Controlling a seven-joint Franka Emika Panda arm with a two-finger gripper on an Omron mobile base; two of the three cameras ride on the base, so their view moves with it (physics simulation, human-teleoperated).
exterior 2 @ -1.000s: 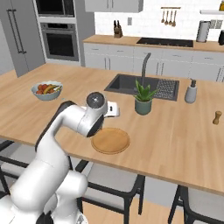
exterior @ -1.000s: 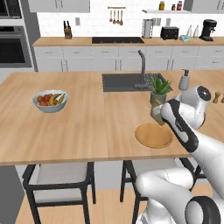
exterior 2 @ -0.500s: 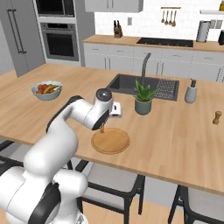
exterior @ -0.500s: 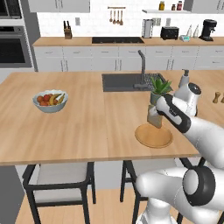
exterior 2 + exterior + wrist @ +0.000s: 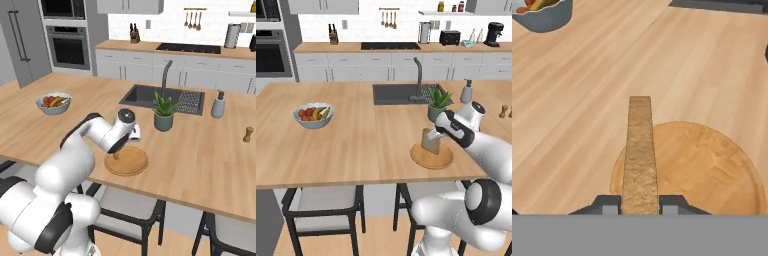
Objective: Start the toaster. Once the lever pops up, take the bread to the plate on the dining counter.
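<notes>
The white arm reaches forward and bends down over the near edge of the tabletop (image 5: 356,145), its wrist turned so the gripper (image 5: 432,136) points down toward the plate (image 5: 432,157). In the hand view the two dark fingers (image 5: 607,204) press on either side of the bread (image 5: 640,155), which is seen edge-on, its crust running away from the camera; the fingers hold the slice narrowly between them. In the left base view the bread (image 5: 430,141) stands upright on its edge, with its lower edge at or just above the left part of the plate; whether it touches the wood I cannot tell. The plate (image 5: 126,161) lies flat near the front edge of the tabletop, and nothing else rests in it. A potted plant (image 5: 439,103) stands just behind the plate, near the dark sink (image 5: 398,93). Well apart to the left, a white bowl (image 5: 313,115) holds fruit. On the back counter, far from the arm, sits the black toaster (image 5: 450,37).
</notes>
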